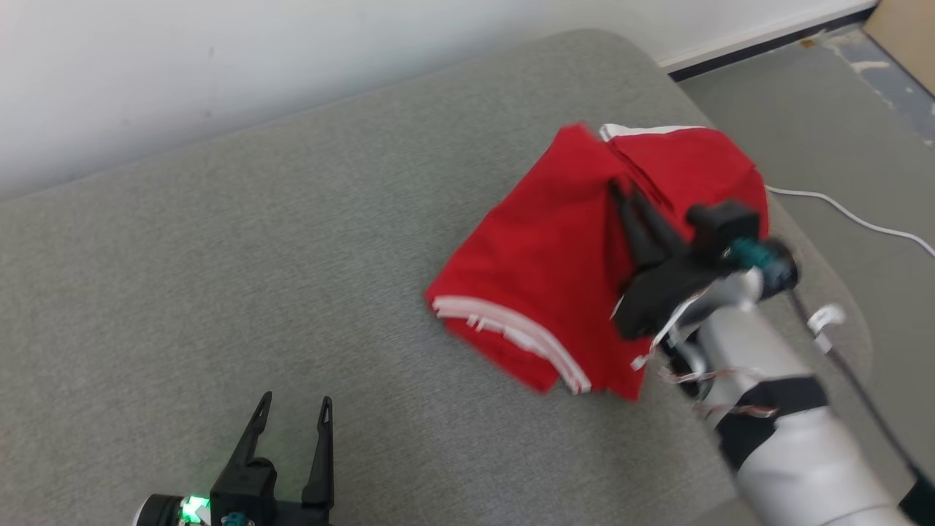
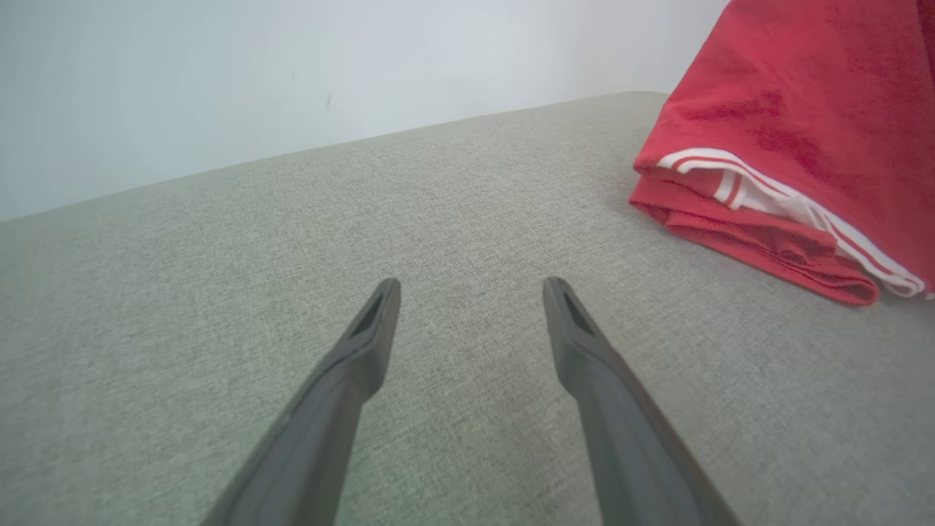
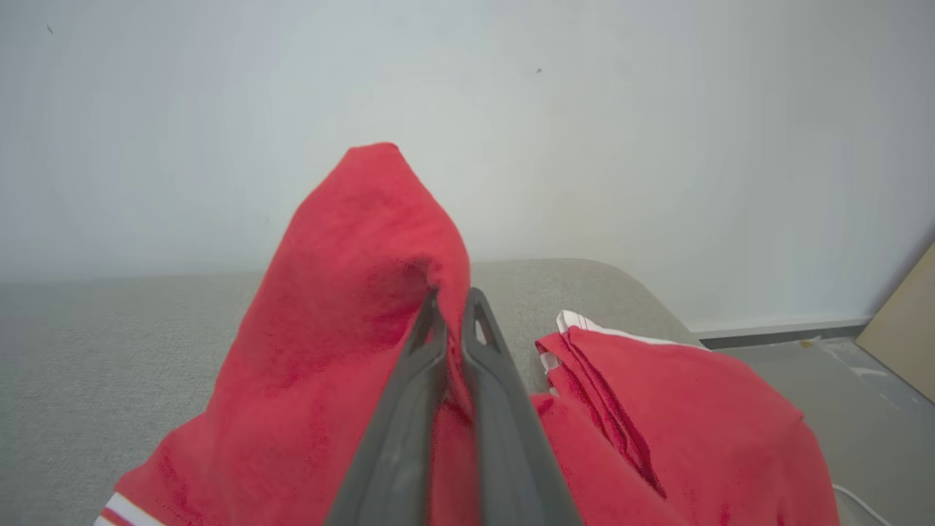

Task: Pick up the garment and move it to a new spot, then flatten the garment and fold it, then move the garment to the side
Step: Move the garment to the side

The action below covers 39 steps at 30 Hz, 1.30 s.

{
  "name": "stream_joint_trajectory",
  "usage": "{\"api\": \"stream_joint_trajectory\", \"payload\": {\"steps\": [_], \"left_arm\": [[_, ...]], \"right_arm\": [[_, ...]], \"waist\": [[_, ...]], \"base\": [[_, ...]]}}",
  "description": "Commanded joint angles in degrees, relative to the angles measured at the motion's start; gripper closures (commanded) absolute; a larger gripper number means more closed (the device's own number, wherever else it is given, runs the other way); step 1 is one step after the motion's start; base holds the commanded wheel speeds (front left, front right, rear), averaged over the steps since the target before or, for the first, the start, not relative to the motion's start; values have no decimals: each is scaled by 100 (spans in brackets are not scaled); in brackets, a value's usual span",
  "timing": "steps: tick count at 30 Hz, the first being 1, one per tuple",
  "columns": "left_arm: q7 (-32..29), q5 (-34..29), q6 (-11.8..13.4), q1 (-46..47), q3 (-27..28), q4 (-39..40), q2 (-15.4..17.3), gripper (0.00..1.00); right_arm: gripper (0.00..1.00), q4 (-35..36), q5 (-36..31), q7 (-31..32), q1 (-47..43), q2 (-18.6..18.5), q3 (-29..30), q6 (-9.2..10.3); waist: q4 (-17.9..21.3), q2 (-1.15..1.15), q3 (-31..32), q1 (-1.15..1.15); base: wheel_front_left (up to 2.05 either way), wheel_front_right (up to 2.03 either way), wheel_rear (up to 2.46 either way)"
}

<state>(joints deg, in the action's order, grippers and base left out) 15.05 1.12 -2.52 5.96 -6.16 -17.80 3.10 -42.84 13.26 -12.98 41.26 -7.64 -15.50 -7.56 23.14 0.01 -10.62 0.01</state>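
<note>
The garment (image 1: 544, 256) is red with white striped trim, bunched at the right side of a grey cushioned surface (image 1: 256, 277). My right gripper (image 1: 621, 191) is shut on a fold of the garment (image 3: 350, 292) and holds it up in a peak, its fingers (image 3: 416, 380) pinching the cloth between them. The rest of the cloth hangs down, and its striped hem (image 2: 767, 193) rests on the cushion. My left gripper (image 1: 294, 409) stands open low at the front left, nothing between its fingers (image 2: 365, 343), well apart from the garment (image 2: 796, 124).
A white wall (image 1: 219, 66) runs behind the cushion. To the right the cushion's rounded edge drops to a grey floor (image 1: 840, 131) with a white cable (image 1: 855, 215). A brown board (image 1: 909, 36) leans at the far right corner.
</note>
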Motion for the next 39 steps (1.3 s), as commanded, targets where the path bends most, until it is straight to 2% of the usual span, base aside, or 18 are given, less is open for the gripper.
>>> {"api": "stream_joint_trajectory", "payload": {"steps": [1, 8, 17, 25, 28, 29, 30, 31, 32, 36, 39], "left_arm": [[15, -53, -3, 36, 2, 15, 17, 0], [15, -84, -17, 221, -4, 22, 49, 0], [15, -115, -14, 396, -93, 160, 106, 0], [15, -135, 32, 496, -136, 272, 190, 0], [15, -116, 48, 498, -160, 324, 208, 0], [15, -110, 46, 512, -165, 329, 213, 0], [15, -107, 50, 532, -168, 339, 216, 0], [15, -105, 61, 551, -168, 344, 219, 0], [15, -103, 74, 567, -171, 345, 220, 0], [15, -102, 99, 630, -183, 334, 225, 0], [15, -94, 113, 635, -194, 339, 233, 0]], "right_arm": [[100, -19, -35, 18, 81, -58, 23, 19], [100, -891, -526, 152, 950, -767, 669, 19], [100, -1894, -1348, 189, 1544, -1639, 1720, 19], [100, -2196, -2167, 201, 1720, -2155, 2799, 19], [100, -2104, -2649, 270, 1629, -2317, 3435, 19], [83, -2043, -2802, 271, 1595, -2359, 3609, 19], [47, -1984, -2921, 315, 1554, -2379, 3800, 19], [47, -1921, -3093, 339, 1500, -2394, 3995, 19], [0, -1835, -3223, 345, 1453, -2381, 4193, 19], [0, -1477, -3815, 286, 1320, -2186, 4966, 19], [0, -1328, -4122, 127, 1283, -1967, 5323, 19]], "waist": [[-181, -1, -141, -1], [-539, -1, -364, -1], [-1008, -1, -643, -1], [-1299, -1, -817, -1], [-1376, -1, -882, -1], [-1388, -1, -899, -1], [-1397, -1, -916, -1], [-1404, -1, -931, -1], [-1408, -1, -942, -1], [-1408, -1, -965, -1], [-1386, -1, -942, -1]], "base": [[0, 0, 0], [0, 0, 0], [0, 0, 0], [0, 0, 0], [0, 0, 0], [0, 0, 0], [0, 0, 0], [0, 0, 0], [0, 0, 0], [0, 0, 0], [0, 0, 0]]}}
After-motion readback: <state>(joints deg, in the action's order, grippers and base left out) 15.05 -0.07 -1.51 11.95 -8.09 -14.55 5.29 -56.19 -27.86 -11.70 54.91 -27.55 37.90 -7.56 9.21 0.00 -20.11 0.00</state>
